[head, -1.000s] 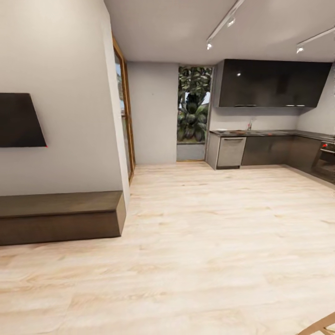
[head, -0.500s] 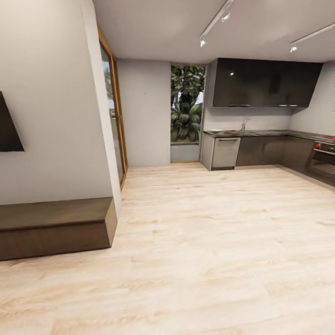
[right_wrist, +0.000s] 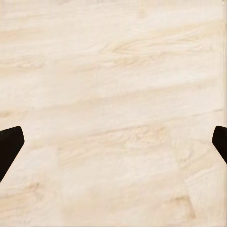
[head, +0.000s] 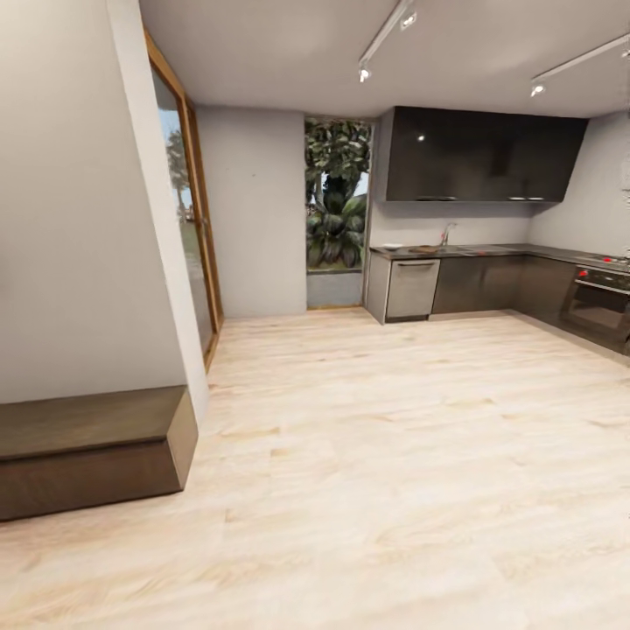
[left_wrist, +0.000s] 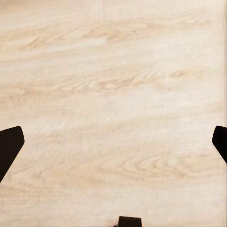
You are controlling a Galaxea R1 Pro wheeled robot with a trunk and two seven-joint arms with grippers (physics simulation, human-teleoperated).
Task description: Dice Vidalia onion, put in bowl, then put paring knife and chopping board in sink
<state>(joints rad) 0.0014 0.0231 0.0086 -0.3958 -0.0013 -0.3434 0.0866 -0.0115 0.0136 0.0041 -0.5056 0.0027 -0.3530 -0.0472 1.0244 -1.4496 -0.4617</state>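
The kitchen [head: 490, 227] lies far across the room at the right, with glossy black upper cabinets [head: 477, 156] over a grey countertop [head: 455, 252]. A chrome tap [head: 446, 234] marks the sink on that counter; the basin itself is too small to make out. A small white shape, perhaps the bowl [head: 392, 247], sits at the counter's left end. Onion, chopping board and paring knife are too far to tell. My left gripper [left_wrist: 113, 144] is open above bare wooden floor, fingertips [left_wrist: 9, 144] wide apart. My right gripper [right_wrist: 113, 144] is open too, over the same floor.
Pale wooden floor [head: 394, 437] stretches to the kitchen. A dark wooden bench [head: 87, 446] stands at the left against a white wall. A glass door [head: 188, 227] and a window with plants [head: 337, 210] are at the back. An oven [head: 599, 306] is at the right.
The whole head view has shifted left as the camera turned right and moved on; the dark wall panel has left the picture, and the kitchen looks slightly larger.
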